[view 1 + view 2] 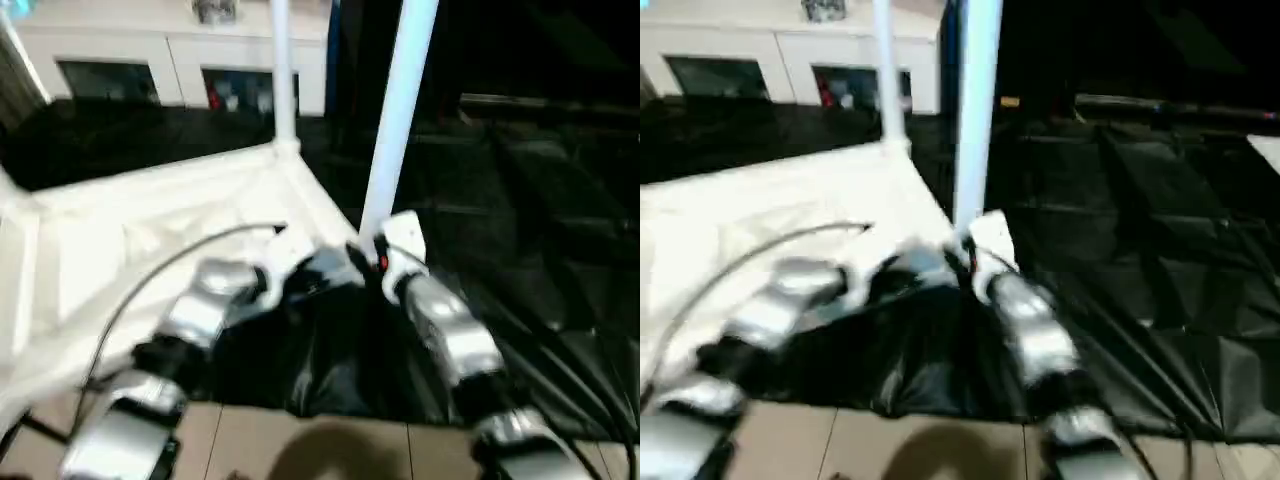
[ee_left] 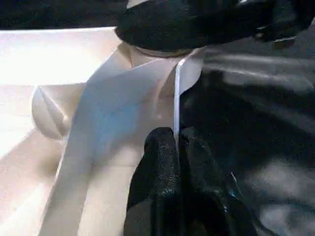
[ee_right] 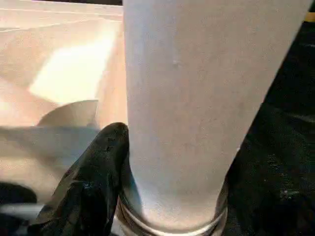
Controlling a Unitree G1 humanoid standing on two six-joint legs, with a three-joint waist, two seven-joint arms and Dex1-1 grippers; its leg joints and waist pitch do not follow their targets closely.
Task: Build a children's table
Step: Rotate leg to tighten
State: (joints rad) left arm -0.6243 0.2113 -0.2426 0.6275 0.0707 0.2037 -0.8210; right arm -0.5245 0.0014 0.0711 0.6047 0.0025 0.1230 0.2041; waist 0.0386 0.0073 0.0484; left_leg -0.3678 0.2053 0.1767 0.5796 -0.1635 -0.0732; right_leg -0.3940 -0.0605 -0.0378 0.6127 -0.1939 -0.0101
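Lay upside down on black sheeting (image 1: 560,250), ribbed underside up: the white table top (image 1: 150,240). Beyond it, against the far wall, stood a white cabinet (image 1: 170,60) with glass doors. Rose upright from the top's far corner: one tapered leg (image 1: 282,70). At the top's near corner, just left of the socket, sat the left gripper (image 2: 177,147), fingers (image 2: 157,162) pressed together on the thin rim of the top, pinching that edge. Stood in the near corner socket: a second leg (image 1: 400,110), tilted slightly rightward, its base seated in the round collar. Hard against the base of that near-corner leg, on its right side, was the right gripper (image 1: 375,255), one black finger (image 3: 93,182) touching the tube's foot, jaws spread around the leg's width; whether truly clamped or only cradling, could not tell.
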